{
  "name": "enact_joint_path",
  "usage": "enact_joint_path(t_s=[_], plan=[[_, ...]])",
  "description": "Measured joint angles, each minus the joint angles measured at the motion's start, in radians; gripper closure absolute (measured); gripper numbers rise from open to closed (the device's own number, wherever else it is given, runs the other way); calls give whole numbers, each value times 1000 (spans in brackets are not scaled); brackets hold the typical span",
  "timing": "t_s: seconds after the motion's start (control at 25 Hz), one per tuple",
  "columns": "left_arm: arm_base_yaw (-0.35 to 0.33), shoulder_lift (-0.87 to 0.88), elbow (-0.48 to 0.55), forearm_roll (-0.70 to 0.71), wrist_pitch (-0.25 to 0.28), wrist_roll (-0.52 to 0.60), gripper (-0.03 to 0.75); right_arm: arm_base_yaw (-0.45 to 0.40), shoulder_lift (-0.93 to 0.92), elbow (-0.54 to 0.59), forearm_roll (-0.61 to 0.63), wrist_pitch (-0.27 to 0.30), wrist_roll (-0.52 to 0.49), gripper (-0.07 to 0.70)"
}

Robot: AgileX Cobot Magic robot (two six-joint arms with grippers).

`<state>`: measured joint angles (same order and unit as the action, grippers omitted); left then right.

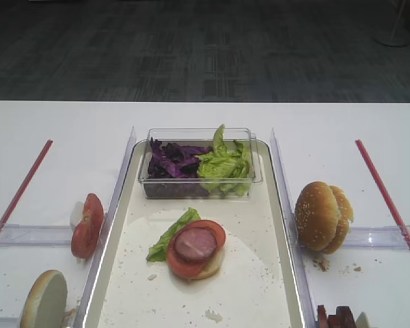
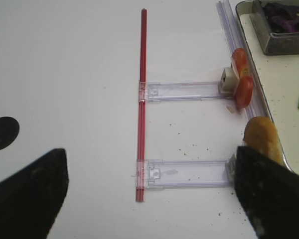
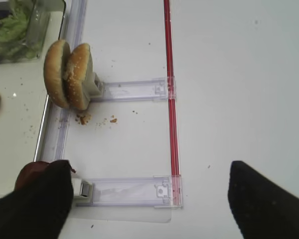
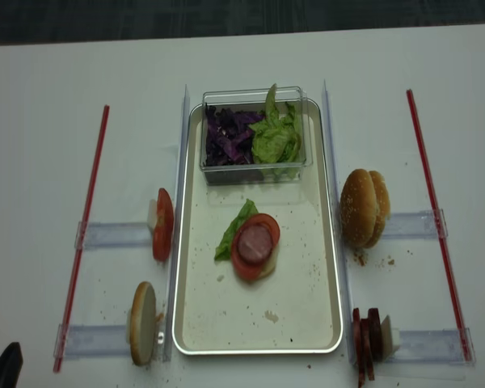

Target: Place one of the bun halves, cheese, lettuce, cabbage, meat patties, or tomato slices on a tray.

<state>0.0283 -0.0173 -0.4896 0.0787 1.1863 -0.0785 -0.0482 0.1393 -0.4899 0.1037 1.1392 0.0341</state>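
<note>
Silvery tray [image 4: 331, 267]: stack laid at centre — bun half, lettuce [image 4: 230, 230], tomato slice [image 4: 263, 242], meat patty [image 4: 255, 241] uppermost. Cabbage [image 4: 230, 136] kept at far edge.

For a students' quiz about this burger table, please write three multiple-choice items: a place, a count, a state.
1. Where does the clear plastic tub with purple cabbage and green lettuce stand?
A. at the far end of the long silvery metal tray
B. on the table left of the tray
C. on top of a bun

2. How many golden-brown sesame bun halves stand on edge just right of the tray?
A. one
B. two
C. four

3. What is the state of the right end effector?
A. shut on a bun half
B. shut on a tomato slice
C. open, holding nothing

Answers:
1 A: the tub sits inside the tray's rim, at the far end.
2 B: two halves lean together.
3 C: its black fingers stand wide apart, nothing between.
</note>
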Motion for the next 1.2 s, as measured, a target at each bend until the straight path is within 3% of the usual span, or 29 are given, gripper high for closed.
enact_joint_path(t_s=[0.32, 0.72, 1.2], plan=[[0, 0, 0, 0, 0, 0, 97, 0, -143, 0, 0, 4, -21, -13], [0, 0, 0, 2, 0, 0, 97, 0, -154, 2, 3, 2, -46, -9], [0, 0, 0, 2, 0, 0, 97, 0, -154, 10, 5, -3, -46, 75]])
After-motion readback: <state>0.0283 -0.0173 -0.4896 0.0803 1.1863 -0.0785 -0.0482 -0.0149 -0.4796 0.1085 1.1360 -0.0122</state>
